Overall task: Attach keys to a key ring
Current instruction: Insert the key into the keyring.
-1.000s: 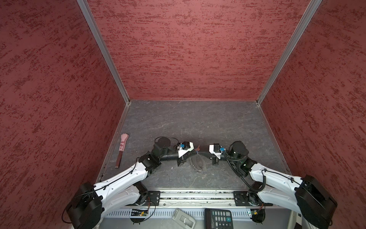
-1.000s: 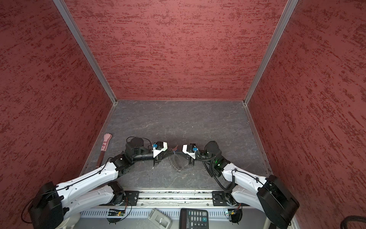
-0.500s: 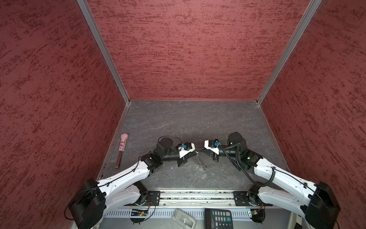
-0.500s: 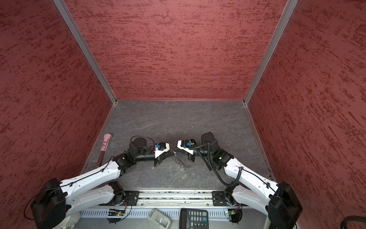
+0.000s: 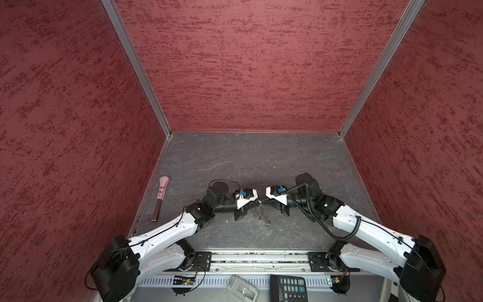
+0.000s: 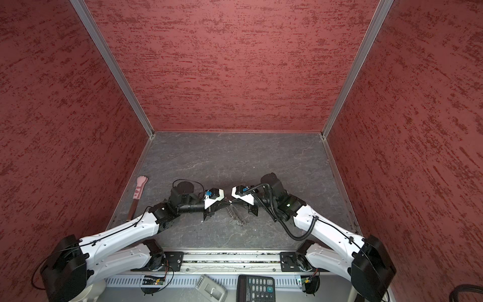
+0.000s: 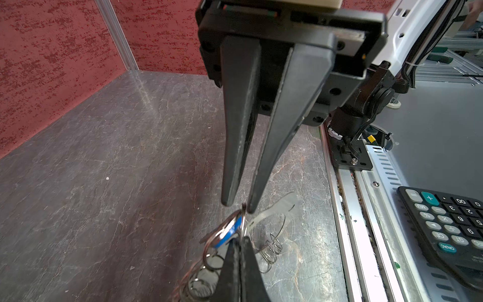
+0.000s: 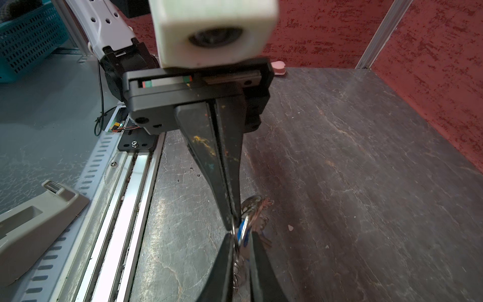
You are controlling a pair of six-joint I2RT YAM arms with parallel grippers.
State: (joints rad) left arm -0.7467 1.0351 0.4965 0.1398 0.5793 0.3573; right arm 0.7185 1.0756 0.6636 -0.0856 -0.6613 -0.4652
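The blue tag is held by the tightly closed left pincer, just above the hoop. The jaws of the right pincer are parted slightly around it, seemingly without grip. Joining is judged not yet done.

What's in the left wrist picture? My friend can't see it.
Two black grippers meet tip to tip over a grey table: the left gripper pinches a blue key tag, and the right gripper, slightly open, straddles its silver ring. A calculator lies beside the table.
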